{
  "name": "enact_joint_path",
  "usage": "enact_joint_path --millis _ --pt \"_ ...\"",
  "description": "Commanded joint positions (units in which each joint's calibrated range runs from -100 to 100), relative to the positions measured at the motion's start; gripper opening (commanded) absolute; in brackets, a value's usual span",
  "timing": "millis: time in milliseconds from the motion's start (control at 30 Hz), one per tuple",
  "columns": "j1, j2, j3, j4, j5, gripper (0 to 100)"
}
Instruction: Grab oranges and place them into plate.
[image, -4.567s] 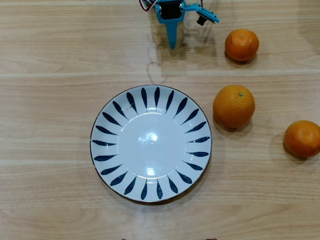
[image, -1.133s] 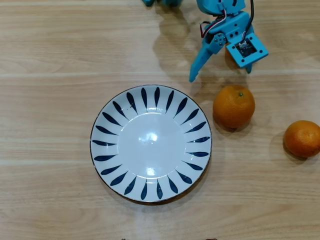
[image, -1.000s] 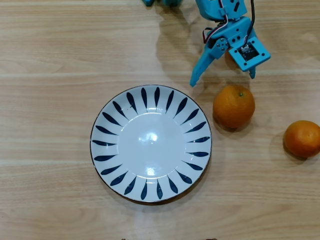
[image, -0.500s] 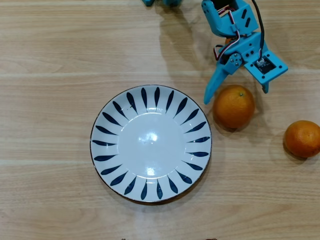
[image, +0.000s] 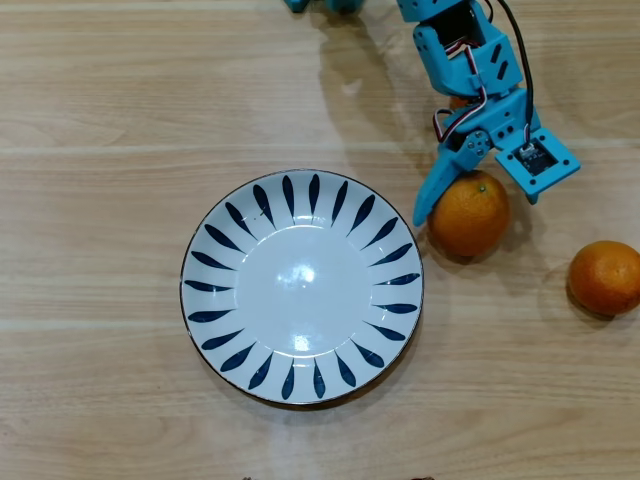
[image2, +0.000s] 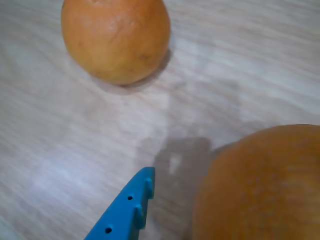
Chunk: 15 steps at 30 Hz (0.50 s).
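A blue tool (image: 478, 198), its fingers spread apart, straddles the largest orange (image: 468, 213) on the wooden bench (image: 100, 200). The empty plate (image: 215, 262) sits just left; another orange (image: 605, 277) lies right.

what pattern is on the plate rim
Dark blue leaf-shaped strokes radiating around the white plate, with a thin dark edge; clearest in the overhead view.

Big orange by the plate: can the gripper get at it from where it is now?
Probably yes. In the overhead view the gripper is open with its fingers either side of the large orange, and nothing lies between them. The plate sits clear to the left; the other orange is well off right.
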<state>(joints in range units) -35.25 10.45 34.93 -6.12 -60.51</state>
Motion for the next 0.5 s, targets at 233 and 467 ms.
enact_joint_path --millis 233,467 --pt "0.01 -0.65 -2.11 -1.23 0.29 41" --pt "-0.24 -1.15 -2.47 -1.23 0.55 42"
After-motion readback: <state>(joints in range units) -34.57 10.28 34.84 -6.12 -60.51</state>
